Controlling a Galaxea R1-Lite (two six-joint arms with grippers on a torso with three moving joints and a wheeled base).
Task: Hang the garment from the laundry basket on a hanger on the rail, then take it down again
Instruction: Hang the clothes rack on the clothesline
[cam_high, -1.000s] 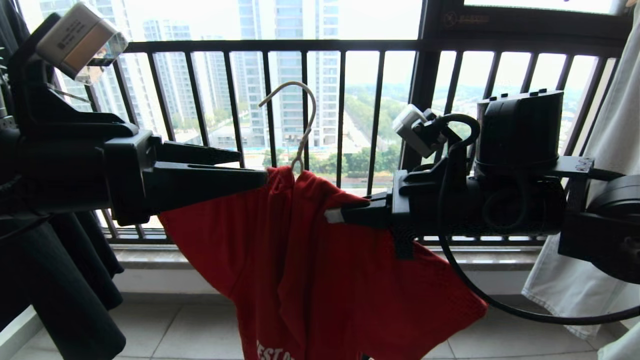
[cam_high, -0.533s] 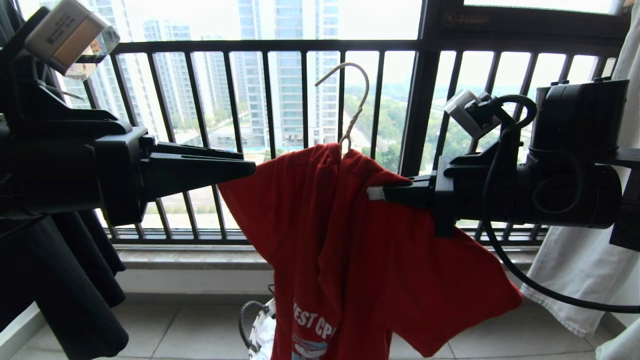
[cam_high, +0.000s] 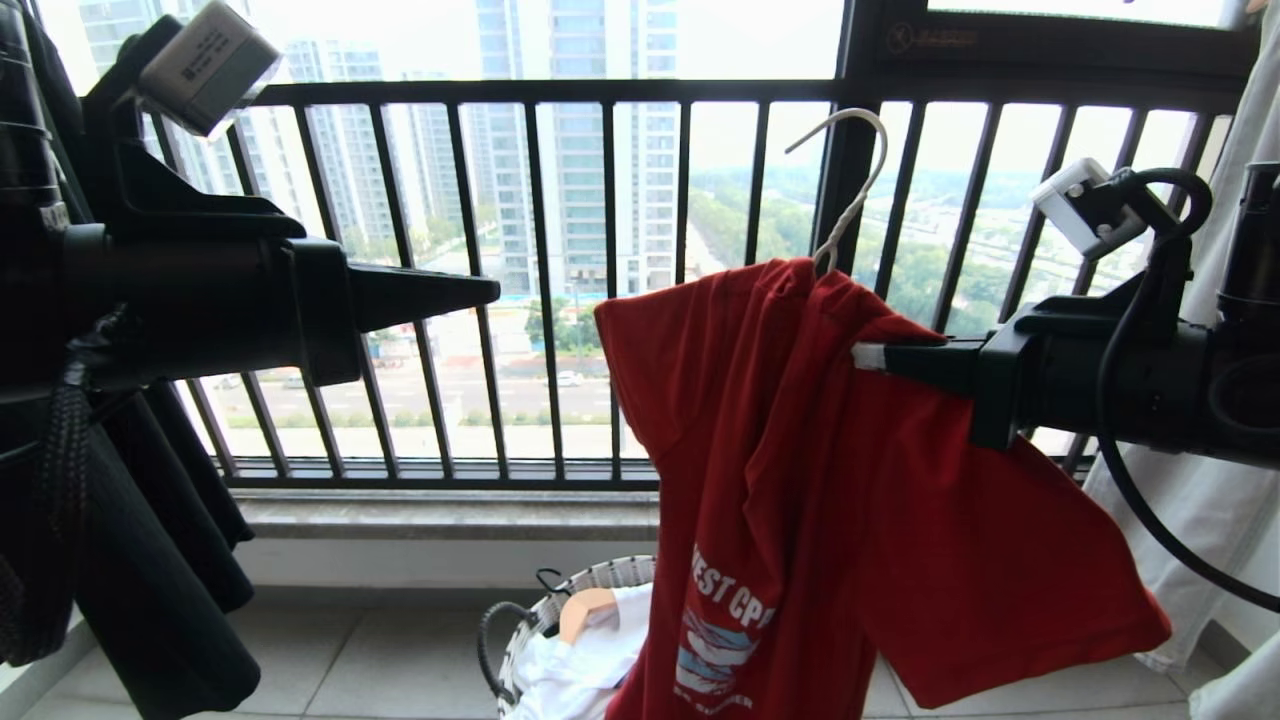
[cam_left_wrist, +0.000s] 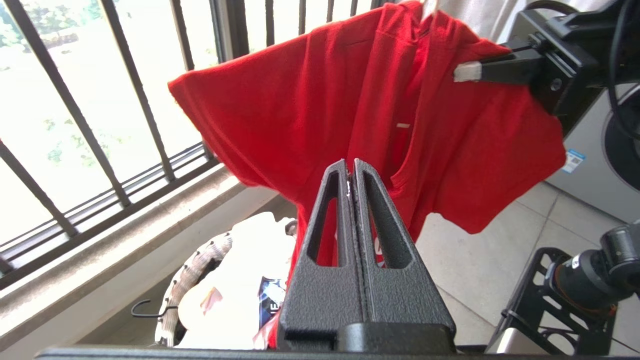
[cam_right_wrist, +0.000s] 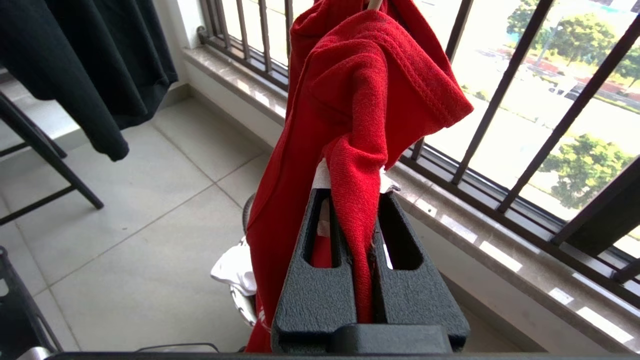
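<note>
Two black robot grippers reach in from opposite sides in front of a black barred balcony railing (cam_high: 560, 280), with tower blocks and trees beyond. On the right side, the right gripper (cam_high: 868, 357) has its fingers pressed together on a fold of a red T-shirt (cam_high: 800, 480) at one shoulder, holding the shirt in the air. Its white lettering and blue-white wave graphic face the head camera. A thin cream-white wire hanger (cam_high: 850, 190) sits inside the shirt, its slim hook rising out of the neck opening and hooked on nothing visible. At left, the left gripper (cam_high: 490, 290) is level, its fingers pressed flat together with nothing between them, pointing toward the shirt but well apart from it. Below, on the tiled floor, stands a small round laundry basket (cam_high: 590, 580) with a white-and-dark woven rim, holding white cloth and a light wooden hanger (cam_high: 585, 610); the shirt's hem hangs just in front of it. Black clothing (cam_high: 150, 560) hangs at the far left, a pale garment (cam_high: 1200, 330) at the far right.
</note>
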